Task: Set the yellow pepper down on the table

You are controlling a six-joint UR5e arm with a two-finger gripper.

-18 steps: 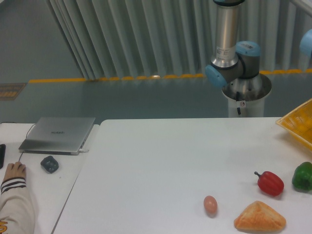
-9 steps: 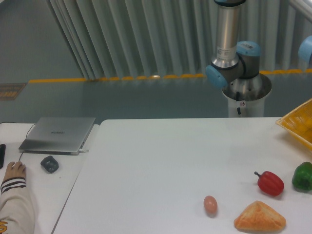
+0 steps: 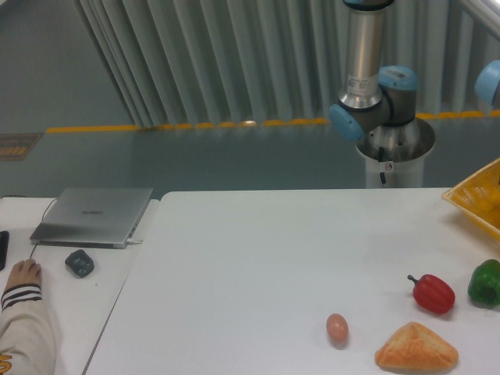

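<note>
Beyond the right edge of the picture, where your arm leads, the fingers are out of sight, so you cannot tell how far they are open or whether they grip anything. You see only the silver-and-blue arm [image 3: 367, 94] rising from its grey pedestal [image 3: 394, 156] behind the far side of the tabletop, plus one more blue joint cap [image 3: 489, 80] at the right border.

Nearest that side, a yellow mesh basket [image 3: 475, 199] sits on the far right corner of the large white smooth tabletop [image 3: 258, 266], cut off by the frame. Something yellow shows inside it, but you cannot tell whether that is the glossy yellow bell pepper; no yellow pepper lies on the tabletop in view.

Just in front of the basket, a glossy green bell pepper [image 3: 486, 283] rests at the right edge. Near it, to the left, lies a glossy red bell pepper [image 3: 432, 293] with its dark stem pointing left. Beside the red one, closer to you, a golden wedge of bread [image 3: 416, 348] rests near the front edge, and a small pale-brown egg [image 3: 337, 327] lies just to its left, apart from it.

Well apart, on the smaller white desk [image 3: 78, 305] at the left, you see a closed grey laptop [image 3: 94, 215], a dark grey mouse-like object [image 3: 79, 262], and a person's hand [image 3: 22, 273] in a striped cuff.
</note>
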